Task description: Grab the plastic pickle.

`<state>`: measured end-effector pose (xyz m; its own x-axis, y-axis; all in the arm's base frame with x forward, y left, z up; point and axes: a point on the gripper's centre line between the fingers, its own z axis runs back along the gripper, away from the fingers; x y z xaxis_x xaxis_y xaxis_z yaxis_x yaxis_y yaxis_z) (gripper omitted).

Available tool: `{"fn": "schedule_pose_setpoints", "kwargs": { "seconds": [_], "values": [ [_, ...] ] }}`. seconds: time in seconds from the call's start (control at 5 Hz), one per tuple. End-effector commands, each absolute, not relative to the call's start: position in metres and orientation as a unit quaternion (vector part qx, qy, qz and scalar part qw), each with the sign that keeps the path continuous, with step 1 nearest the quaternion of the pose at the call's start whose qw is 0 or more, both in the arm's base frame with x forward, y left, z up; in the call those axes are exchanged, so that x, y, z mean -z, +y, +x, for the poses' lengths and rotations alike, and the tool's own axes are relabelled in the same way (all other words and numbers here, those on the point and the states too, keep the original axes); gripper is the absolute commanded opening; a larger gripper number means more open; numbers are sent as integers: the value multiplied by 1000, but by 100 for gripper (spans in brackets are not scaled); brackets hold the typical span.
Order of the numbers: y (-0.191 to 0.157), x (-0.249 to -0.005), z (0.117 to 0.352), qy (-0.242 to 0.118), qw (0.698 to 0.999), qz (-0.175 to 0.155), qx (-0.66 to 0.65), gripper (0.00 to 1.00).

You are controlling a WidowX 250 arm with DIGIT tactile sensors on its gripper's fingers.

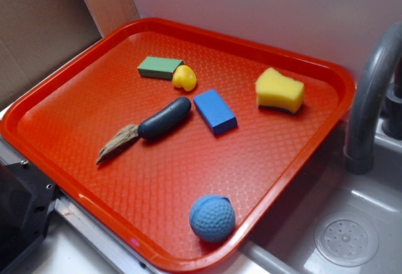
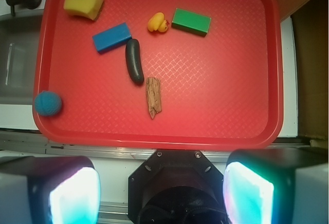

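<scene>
Your claw (image 2: 162,183) is wide apart and holds nothing, high over the near edge of the tray (image 2: 221,136), and the pickle (image 2: 134,61) lies ahead and a bit left, its long side pointing almost straight away from you.

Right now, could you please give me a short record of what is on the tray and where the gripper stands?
surface: red tray beside a sink
target: pickle, dark, lying flat near the tray's middle
touching the target: brown wood piece at one end
near the target: blue block, a small gap apart
other items: green block, yellow duck, yellow sponge, blue ball by the rim
gripper: jaws open, above the tray's edge, holding nothing
</scene>
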<state>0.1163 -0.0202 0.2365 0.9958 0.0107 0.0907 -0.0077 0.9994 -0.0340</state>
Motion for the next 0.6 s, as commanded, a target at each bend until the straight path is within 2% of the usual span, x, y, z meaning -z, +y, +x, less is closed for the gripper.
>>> {"fn": "schedule_pose_setpoints", "kwargs": {
  "seconds": [0.0,0.2,0.4],
  "values": [
    [-20,-236,116,-46,999,-17,-5,100],
    [-53,-186,146,-55,998,-2,16,100],
    [-85,-136,162,-67,996,16,51,100]
  ]
}}
